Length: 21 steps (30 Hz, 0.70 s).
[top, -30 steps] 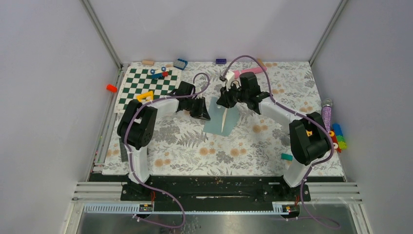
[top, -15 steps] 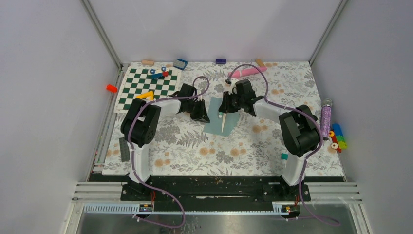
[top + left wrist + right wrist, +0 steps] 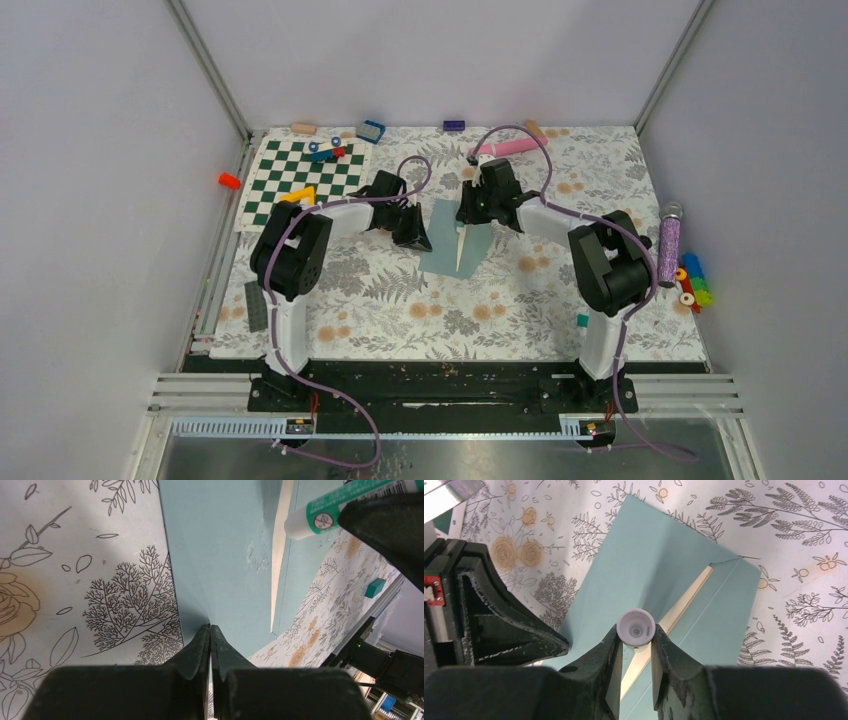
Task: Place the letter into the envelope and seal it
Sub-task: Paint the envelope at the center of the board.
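Note:
The teal envelope (image 3: pixel 445 245) lies flat mid-table, its pointed flap spread out to the right. A narrow cream strip of the letter (image 3: pixel 460 250) shows at its mouth; the rest is inside. My left gripper (image 3: pixel 422 238) sits at the envelope's left edge, shut on top of the envelope (image 3: pixel 220 545), the teal paper lying under the closed fingers (image 3: pixel 197 645). My right gripper (image 3: pixel 636 632) is shut on a white, green-labelled glue stick (image 3: pixel 636 626), held tip-down just above the letter's strip (image 3: pixel 684 602). The glue stick (image 3: pixel 345 505) hangs over the far side of the flap.
A green-and-white chequered board (image 3: pixel 300 175) with small pieces lies at the back left. Behind the right gripper lies a pink object (image 3: pixel 510 148). A purple glitter tube (image 3: pixel 669 240) and coloured blocks (image 3: pixel 693 283) sit at the right edge, a small teal block (image 3: pixel 582 321) nearer.
My left gripper's jaws have closed at the envelope's left edge. My right arm has carried the glue stick down and slightly right, over the envelope's mouth.

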Each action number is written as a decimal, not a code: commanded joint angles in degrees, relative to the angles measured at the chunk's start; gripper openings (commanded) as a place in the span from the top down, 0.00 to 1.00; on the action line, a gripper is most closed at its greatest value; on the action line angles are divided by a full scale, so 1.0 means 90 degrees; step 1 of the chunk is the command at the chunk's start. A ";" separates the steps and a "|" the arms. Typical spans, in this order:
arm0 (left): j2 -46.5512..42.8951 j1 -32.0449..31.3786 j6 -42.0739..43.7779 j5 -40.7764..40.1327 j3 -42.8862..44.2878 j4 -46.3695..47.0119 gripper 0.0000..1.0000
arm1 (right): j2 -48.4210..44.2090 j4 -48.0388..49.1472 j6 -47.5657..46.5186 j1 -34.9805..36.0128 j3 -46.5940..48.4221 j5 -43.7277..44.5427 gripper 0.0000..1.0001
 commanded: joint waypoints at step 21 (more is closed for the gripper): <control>0.0248 -0.0084 -0.0002 -0.0273 0.0169 -0.0125 1.00 | 0.0573 -0.0537 -0.0013 0.0034 0.0940 0.0408 1.00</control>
